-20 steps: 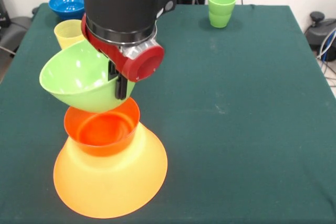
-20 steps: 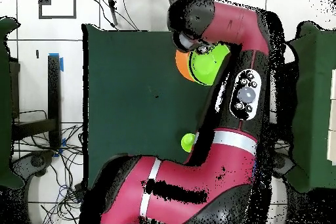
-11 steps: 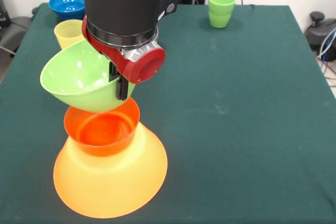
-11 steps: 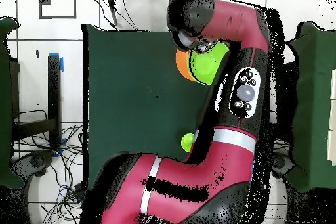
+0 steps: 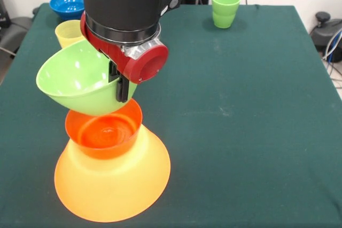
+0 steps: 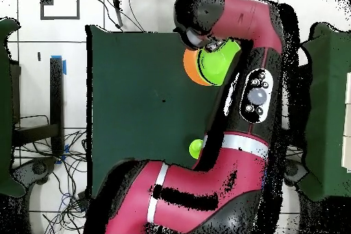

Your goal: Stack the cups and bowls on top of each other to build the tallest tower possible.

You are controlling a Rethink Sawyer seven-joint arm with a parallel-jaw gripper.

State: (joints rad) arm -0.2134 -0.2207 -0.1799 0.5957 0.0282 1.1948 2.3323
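Blue bowl point(image 5: 68, 4): at the far left corner of the counter point(image 5: 251, 110), empty as far as it shows; part of it is hidden behind the arm.
Yellow cup point(image 5: 68, 32): just behind the lime green bowl, its lower part is hidden.
Lime green bowl point(image 5: 80, 81): in the air, tilted, its opening turned to the left and up; nothing inside.
Gripper point(image 5: 122, 86): the dark fingers point(image 5: 123, 90) are narrow and pinch the right rim of the lime green bowl.
Tower point(image 5: 109, 169): the large orange bowl point(image 5: 115, 190) lies upside down; the small orange-red bowl point(image 5: 104, 134) stands upright on it, empty, directly under the lifted bowl.
Green cup point(image 5: 225, 8): at the far right.
Overhead view: the arm covers most of the bowls.
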